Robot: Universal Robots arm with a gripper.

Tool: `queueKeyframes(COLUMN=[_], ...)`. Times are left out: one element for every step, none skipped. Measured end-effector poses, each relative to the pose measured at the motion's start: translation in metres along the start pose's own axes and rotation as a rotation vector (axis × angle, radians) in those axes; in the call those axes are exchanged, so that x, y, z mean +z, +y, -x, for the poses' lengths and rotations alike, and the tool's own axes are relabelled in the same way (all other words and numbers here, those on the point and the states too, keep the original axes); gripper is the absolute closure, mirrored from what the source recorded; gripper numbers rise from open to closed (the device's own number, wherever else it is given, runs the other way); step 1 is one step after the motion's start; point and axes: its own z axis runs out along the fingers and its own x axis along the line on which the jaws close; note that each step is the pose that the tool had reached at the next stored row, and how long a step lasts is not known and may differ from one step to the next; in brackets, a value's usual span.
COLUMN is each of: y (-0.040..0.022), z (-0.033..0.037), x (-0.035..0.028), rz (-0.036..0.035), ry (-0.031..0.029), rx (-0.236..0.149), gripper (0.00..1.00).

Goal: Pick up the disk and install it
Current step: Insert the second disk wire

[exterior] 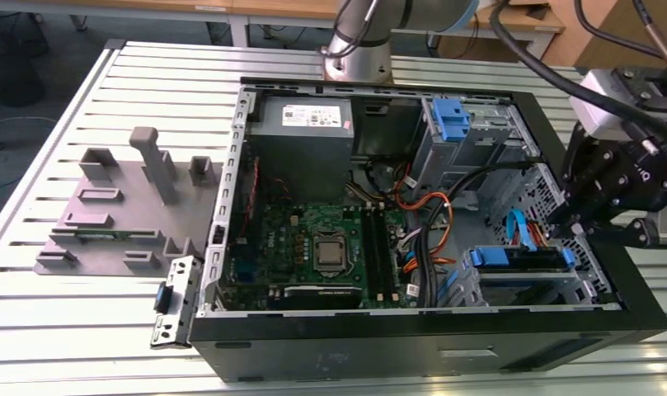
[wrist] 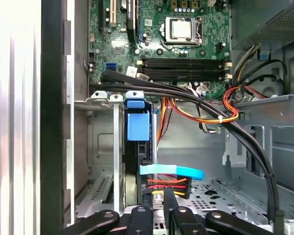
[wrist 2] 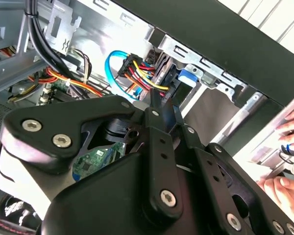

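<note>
Exterior view looks down on the open case (exterior: 421,330) — both wrist views peer closely inside.

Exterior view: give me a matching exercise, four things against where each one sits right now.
Things:
1. power-supply box
2. processor socket
3. grey fixture block
4. hand

Places:
A. on the slatted table, outside the case, at the exterior view's left
B. middle of the green motherboard
C. far corner of the case, near the arm's base
D. over the drive bay, at the exterior view's right

Pairs: 1-C, 2-B, 3-A, 4-D
</note>
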Motion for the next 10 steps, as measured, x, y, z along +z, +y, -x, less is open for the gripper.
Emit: queueKeyframes(y=[0.0001, 0.0001, 0.0002, 0.0002, 0.0002, 0.0002, 0.0002, 0.0002, 0.0002, 0.0002], z=[0.0001, 0.0002, 0.0003, 0.0004, 0.0004, 0.0004, 0.0004, 0.0004, 0.0004, 0.0004], x=[-0.0021, -0.0037, -0.005, -0.0059, -0.006, -0.006, -0.0064, -0.0066, -0.0066, -0.0066], rz=[0.0, 0.0, 0.0, 0.0, 0.0, 0.0001, 0.0, 0.0, 0.0, 0.0001], ry=[0.0, 0.0001, -0.0001, -0.0001, -0.0003, -0.0003, -0.0001, -0.0001, 0.0, 0.0], rx=[0.0, 0.0, 0.0, 0.0, 0.0, 0.0, 0.0, 0.0, 0.0, 0.0], gripper=[0.76, 0.76, 0.76, 0.76, 0.76, 0.76, 0.76, 0.76, 0.76, 0.76])
